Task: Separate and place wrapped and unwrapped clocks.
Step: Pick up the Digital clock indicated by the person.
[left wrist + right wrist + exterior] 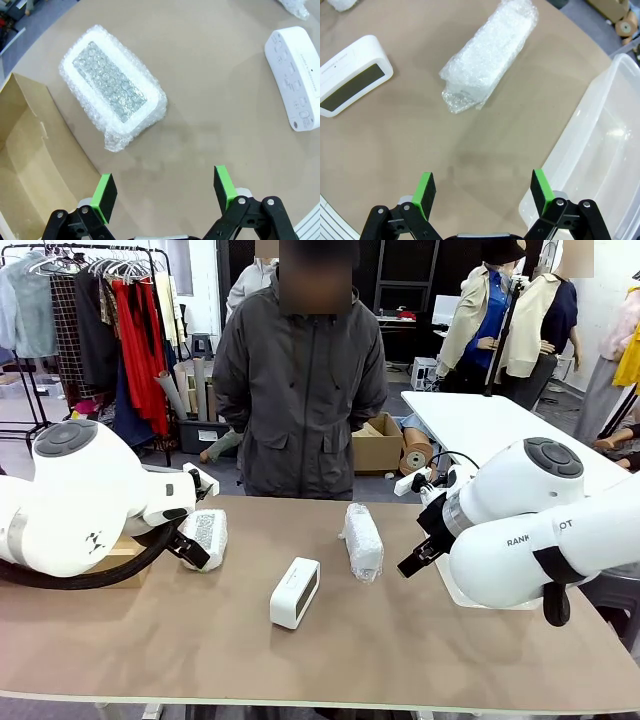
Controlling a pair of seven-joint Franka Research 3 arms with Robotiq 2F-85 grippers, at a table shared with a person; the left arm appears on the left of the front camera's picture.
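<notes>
One unwrapped clock [295,592] on brown table [200,660]

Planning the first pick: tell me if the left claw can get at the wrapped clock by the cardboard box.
Probably yes. The left claw is open just short of the wrapped clock, with bare table between; the box lies to one side, not across the path.

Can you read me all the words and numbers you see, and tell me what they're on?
"RAN" and "OT": letters on the right arm, the rest hidden by a black strap.
Tiny grey print on the bare white clock: too small to read.
</notes>
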